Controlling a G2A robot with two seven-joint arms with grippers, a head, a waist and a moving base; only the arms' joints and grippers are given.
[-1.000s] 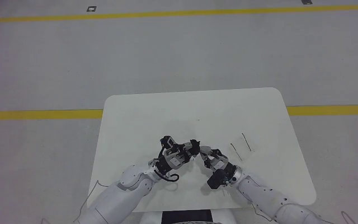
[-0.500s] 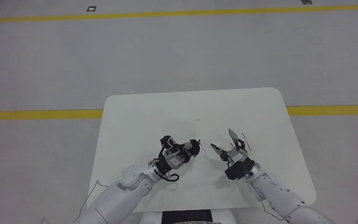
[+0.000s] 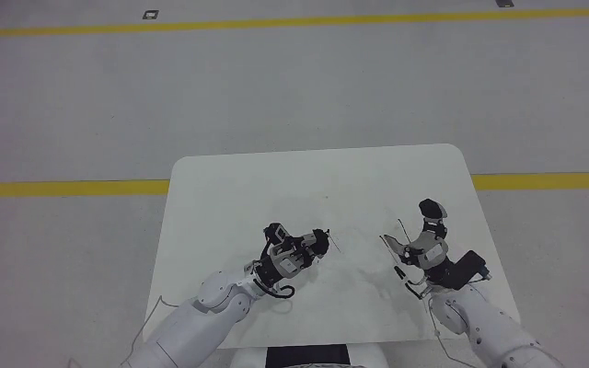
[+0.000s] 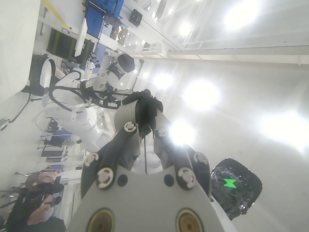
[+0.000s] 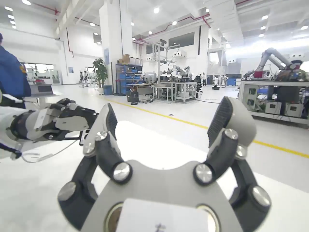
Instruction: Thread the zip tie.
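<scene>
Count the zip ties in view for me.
3 zip ties: one held in the left gripper; two on the table by the right gripper, partly covered.

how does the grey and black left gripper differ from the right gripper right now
The grey and black left gripper is shut on a thin black plastic zip tie; the right gripper is open and empty. The left gripper tilts upward, with ceiling lights behind it; the right gripper faces level across the white table. Both are two-fingered, grey and black, and held above the table.
</scene>
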